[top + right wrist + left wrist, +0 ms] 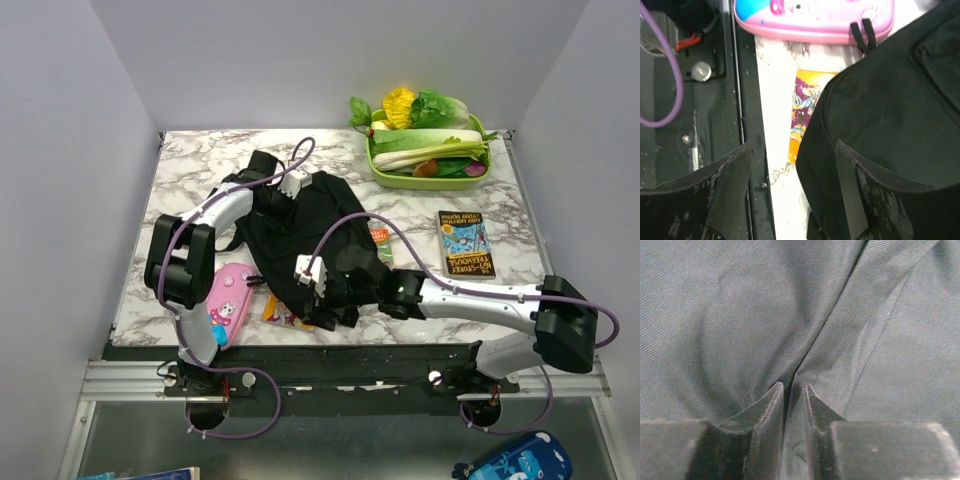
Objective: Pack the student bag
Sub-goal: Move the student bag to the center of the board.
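Observation:
The student bag (300,225) is a black fabric backpack lying flat in the middle of the table. My left gripper (277,200) is at its far left part. In the left wrist view the left gripper (794,386) is shut on a pinched fold of the bag's cloth (850,330). My right gripper (312,303) is open at the bag's near edge. In the right wrist view the right gripper (794,145) straddles that edge of the bag (890,100), one finger over the bag, the other over the table's front rail. An orange book (802,107) lies partly under the bag.
A pink pencil case (228,300) lies left of the bag near the left arm. A blue book (465,243) lies to the right, and a green book (381,242) shows by the right arm. A green tray (400,180) of vegetables stands at the back right.

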Motion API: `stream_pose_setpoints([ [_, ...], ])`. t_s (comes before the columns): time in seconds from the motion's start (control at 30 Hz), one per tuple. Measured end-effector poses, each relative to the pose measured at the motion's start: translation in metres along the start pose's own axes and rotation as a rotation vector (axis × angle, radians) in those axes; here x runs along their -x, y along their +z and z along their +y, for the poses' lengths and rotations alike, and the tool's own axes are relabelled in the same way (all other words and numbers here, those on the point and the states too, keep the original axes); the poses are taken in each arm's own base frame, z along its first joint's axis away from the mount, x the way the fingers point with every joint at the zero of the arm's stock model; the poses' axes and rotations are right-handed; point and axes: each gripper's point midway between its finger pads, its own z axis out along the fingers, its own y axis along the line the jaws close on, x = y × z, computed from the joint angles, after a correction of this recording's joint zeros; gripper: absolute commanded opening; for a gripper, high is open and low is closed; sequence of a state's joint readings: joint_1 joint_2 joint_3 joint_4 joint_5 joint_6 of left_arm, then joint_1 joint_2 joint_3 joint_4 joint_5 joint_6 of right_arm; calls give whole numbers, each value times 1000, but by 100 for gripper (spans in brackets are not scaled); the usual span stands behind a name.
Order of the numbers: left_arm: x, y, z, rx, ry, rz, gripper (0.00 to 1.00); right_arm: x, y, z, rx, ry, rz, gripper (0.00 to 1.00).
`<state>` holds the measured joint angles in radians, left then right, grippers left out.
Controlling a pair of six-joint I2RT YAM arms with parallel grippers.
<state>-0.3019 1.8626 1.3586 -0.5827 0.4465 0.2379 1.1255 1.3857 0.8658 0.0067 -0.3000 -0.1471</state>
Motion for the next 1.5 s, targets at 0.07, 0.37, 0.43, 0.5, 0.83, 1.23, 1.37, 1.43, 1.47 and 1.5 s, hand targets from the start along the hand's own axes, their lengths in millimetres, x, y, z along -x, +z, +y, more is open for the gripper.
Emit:
stream_pose_setpoints([
  [0.07,-3,-1,5,5,-9,1,32,-12,4,0,-7,-4,47,69],
  [0.37,-12,-2,25,30,-26,0,1,-47,23,-41,-199,17,284,1],
  [0.43,-14,-2,28,33,-35,0,0,-47,19,-44,-229,7,293,1],
  [0.5,-15,-3,34,42,-47,-4,0,-46,14,-50,-268,-11,299,1],
  [0.83,-17,-34,99,165,-234,-83,0,-2,-22,-104,-534,-166,246,1],
  [1.23,-28,-48,92,172,-231,-74,9,-48,-55,-184,-819,-158,432,50],
  [1.37,-22,-64,83,166,-186,-92,11,-31,-60,-176,-790,-132,357,100],
  [1.43,-20,-68,80,161,-169,-101,11,-13,-62,-167,-744,-128,268,100],
  [1.47,-19,-69,79,157,-163,-103,11,-4,-62,-162,-718,-132,225,100],
  [1.5,-19,-70,78,155,-159,-102,11,4,-60,-158,-691,-139,187,100],
])
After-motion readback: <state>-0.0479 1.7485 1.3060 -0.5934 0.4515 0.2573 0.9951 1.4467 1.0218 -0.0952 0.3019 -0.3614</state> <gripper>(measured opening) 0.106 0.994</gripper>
